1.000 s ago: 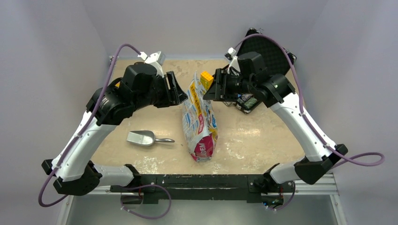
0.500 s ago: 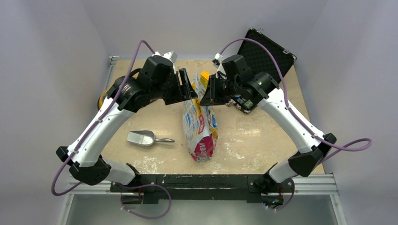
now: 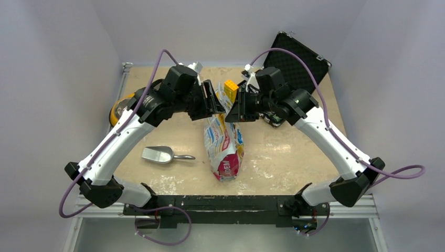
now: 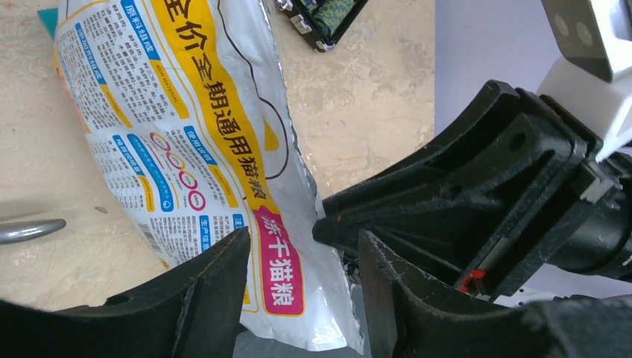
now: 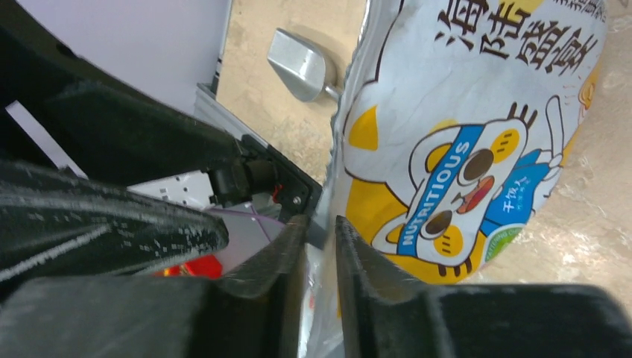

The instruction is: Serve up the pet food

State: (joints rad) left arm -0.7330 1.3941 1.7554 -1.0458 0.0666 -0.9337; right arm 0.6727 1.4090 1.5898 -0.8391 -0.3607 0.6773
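a: where is the pet food bag (image 3: 225, 149) to be found?

b: it is stood upright on the table (image 3: 283, 157) in the middle of the frame. its magenta end is turned toward the bottom edge. its other end is hidden between the two grippers just above centre.

a: what has been changed since a second ago?

b: the left gripper (image 3: 216, 105) and the right gripper (image 3: 234, 109) were then held apart, one on each side of the bag's upper end. they have since been brought together and are now seen almost touching over it. the left arm has been stretched further toward the upper middle, so more of a yellow round object (image 3: 116, 111) at the left of the frame is uncovered. the bag's lower end and the metal scoop (image 3: 159, 154) to its left are found where they were.

a: how is the left gripper set?

b: in the left wrist view its fingers (image 4: 212, 294) are held partly apart. the bag's white edge is seen in the gap, but a pinch cannot be confirmed.

a: and the right one?

b: its fingers (image 5: 369, 283) are drawn nearly together, and a thin fold of the bag's film is seen in the slit. the bag's cartoon face is seen at the right of that view.

a: what else is shown?

b: a yellow brick (image 3: 230, 86) is seen just beside the bag's upper end. an open black case (image 3: 296, 58) is seen at the upper right.
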